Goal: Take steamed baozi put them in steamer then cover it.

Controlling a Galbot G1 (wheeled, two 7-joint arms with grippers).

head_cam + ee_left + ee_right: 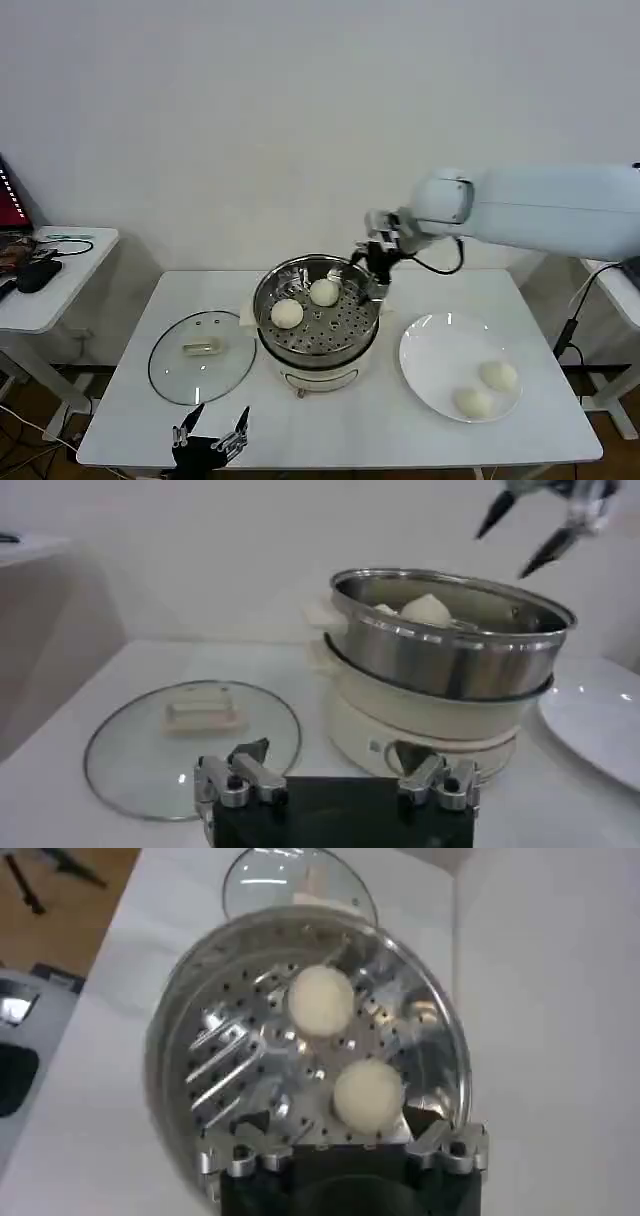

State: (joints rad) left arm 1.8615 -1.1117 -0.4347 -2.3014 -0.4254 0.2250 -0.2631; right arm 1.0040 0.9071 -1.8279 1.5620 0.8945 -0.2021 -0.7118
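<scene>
Two baozi [287, 313] sit inside the steamer [318, 342], and two more wait on the white plate [430, 360]. Right gripper [371, 278] hangs over the steamer's far rim, fingers spread wide, holding nothing; the steamer wall hides part of one bun from the left wrist camera. Left gripper [211, 431] rests open at the table's [130, 400] near edge, partly cut off. Cover [201, 356] lies flat beside the steamer.

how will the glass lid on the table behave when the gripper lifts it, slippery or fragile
The glass lid is probably slippery at its smooth rim, so its bar handle looks the safer hold. Being clear glass, it is likely fragile if dropped. Lying flat, it should not roll.
</scene>
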